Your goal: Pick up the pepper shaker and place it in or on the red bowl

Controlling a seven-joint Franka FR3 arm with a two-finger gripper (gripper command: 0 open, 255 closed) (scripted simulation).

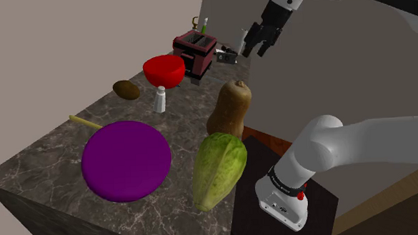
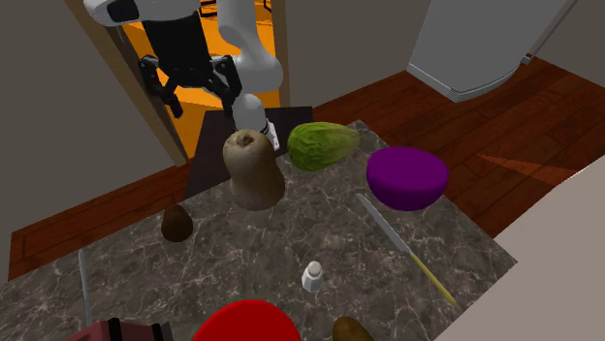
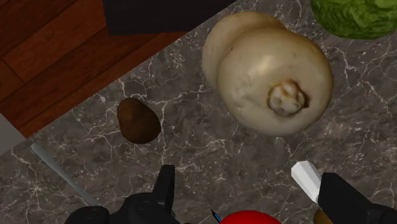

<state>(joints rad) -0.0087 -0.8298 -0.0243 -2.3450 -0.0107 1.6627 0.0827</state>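
Approach step: my black two-finger claw (image 1: 255, 49), spread and empty, hangs far above the counter, off to one side of the small white pepper shaker (image 1: 160, 99) beside the round red bowl (image 1: 164, 70); next, I must descend and straddle the shaker.

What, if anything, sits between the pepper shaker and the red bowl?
Nothing visible does. The white pepper shaker stands upright close beside the red bowl, with only bare veined countertop between them. The open pincer hangs high above, holding nothing.
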